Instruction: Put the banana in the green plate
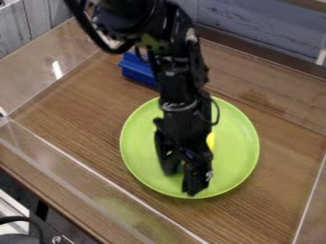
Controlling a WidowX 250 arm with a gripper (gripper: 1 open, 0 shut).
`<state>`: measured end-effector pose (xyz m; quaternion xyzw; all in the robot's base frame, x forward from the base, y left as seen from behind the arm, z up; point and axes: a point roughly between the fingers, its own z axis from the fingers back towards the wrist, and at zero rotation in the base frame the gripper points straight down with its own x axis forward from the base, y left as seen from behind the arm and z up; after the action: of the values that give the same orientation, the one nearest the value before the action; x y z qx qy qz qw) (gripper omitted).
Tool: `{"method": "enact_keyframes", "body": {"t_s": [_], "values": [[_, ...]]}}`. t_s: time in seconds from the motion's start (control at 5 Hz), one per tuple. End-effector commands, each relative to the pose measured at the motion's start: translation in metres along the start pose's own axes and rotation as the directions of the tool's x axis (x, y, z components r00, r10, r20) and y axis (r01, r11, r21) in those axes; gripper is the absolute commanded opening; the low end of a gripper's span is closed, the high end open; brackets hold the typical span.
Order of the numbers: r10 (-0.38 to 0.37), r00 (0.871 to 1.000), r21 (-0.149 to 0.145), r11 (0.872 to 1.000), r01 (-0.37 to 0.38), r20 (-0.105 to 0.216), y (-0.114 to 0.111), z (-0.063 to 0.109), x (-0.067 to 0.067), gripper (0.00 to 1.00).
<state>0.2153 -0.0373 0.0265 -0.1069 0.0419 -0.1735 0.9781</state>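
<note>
The green plate (151, 162) looks like smooth plastic with a soft sheen. The banana (212, 138), near the middle of it, is glossy yellow plastic. The table (76, 105) is matt wood grain, walled by clear shiny panels (51, 172). The gripper (181, 172) is matt black.
</note>
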Motion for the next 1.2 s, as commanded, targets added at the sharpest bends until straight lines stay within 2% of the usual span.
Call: {"method": "enact_keyframes", "body": {"t_s": [0.0,0.4,0.6,0.8,1.0], "values": [[0.015,0.997,0.029,0.999,-0.017,0.079,0.001,0.029,0.011,1.0],[0.056,0.983,0.064,0.996,-0.068,0.174,0.002,0.087,0.017,1.0],[0.114,0.971,0.097,0.986,-0.137,0.211,0.02,0.115,0.017,1.0],[0.163,0.96,0.132,0.972,-0.196,0.227,0.053,0.136,0.013,1.0],[0.145,0.96,0.132,0.975,-0.18,0.238,0.041,0.12,0.021,1.0]]}}
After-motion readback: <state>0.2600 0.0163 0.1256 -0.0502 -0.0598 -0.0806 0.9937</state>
